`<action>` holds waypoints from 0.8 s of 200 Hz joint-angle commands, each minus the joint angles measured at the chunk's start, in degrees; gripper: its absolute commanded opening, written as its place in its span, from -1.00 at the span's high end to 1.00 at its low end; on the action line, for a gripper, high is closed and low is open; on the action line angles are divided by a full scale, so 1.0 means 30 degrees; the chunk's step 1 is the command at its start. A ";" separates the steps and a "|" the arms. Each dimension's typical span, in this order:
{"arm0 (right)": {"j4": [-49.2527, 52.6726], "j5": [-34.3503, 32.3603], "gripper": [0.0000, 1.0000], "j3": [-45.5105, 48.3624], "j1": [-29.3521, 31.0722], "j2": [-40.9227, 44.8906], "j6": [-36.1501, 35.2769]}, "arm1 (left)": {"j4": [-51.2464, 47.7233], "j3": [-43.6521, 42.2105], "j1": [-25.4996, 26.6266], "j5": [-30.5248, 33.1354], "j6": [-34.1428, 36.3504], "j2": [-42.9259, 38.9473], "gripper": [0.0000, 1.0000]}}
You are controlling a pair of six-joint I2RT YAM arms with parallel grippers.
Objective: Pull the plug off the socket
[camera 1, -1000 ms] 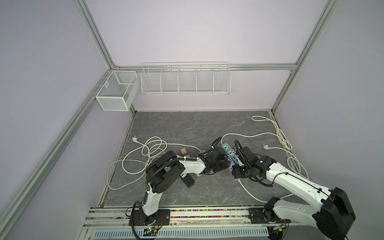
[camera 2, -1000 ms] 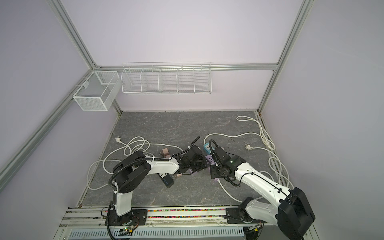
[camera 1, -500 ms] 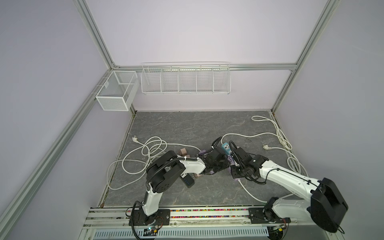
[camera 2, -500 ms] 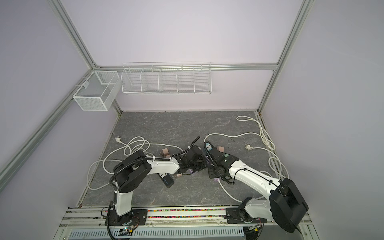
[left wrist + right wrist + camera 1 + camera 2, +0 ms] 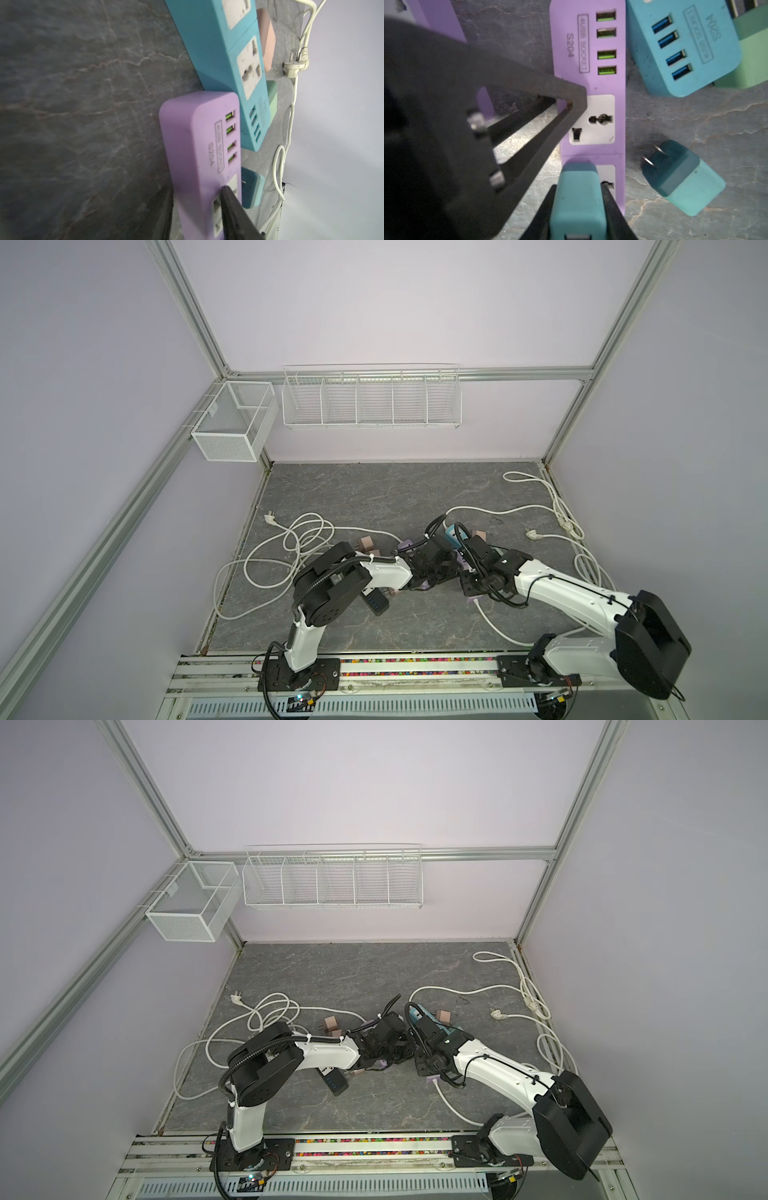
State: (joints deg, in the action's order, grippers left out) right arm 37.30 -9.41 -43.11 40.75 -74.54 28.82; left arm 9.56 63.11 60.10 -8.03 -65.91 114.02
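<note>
**Left arm** (image 5: 386, 574): upper link folded over the base, white forearm low and near level, reaching toward centre.
**Left gripper** (image 5: 199, 197): jaws astride the purple power strip (image 5: 187, 145), one fingertip (image 5: 228, 199) pressed on its socket face.
**Right arm** (image 5: 569, 593): elbow out at right, forearm sloping down toward centre, wrist close beside the left one.
**Right gripper** (image 5: 578, 187): jaws clamped on the teal plug (image 5: 577, 203), one on each side.

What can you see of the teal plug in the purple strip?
The teal plug is a rounded, plastic-looking block with a grey slot in its outer end. It stands in a socket of the purple strip, prongs hidden, not yet out. The right gripper is shut on it, one finger on each flank.
</note>
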 commanded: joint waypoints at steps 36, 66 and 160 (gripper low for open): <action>-0.0269 -0.0569 0.50 0.0367 -0.0005 -0.0111 -0.0080 | -0.0301 -0.1029 0.0007 0.0067 -0.0117 0.0137 0.20; -0.0026 -0.0813 0.51 0.0111 -0.0039 -0.0012 -0.0484 | -0.0854 -0.1421 -0.0022 0.0399 0.0010 -0.0048 0.20; -0.0380 -0.0819 0.55 0.0131 -0.0223 0.1587 -0.1092 | -0.1359 -0.2081 -0.0139 0.0605 -0.0061 0.0108 0.22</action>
State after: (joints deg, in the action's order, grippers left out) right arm 37.76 -9.89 -42.63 40.62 -72.18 26.02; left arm 13.26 59.64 60.01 -7.97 -65.91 113.03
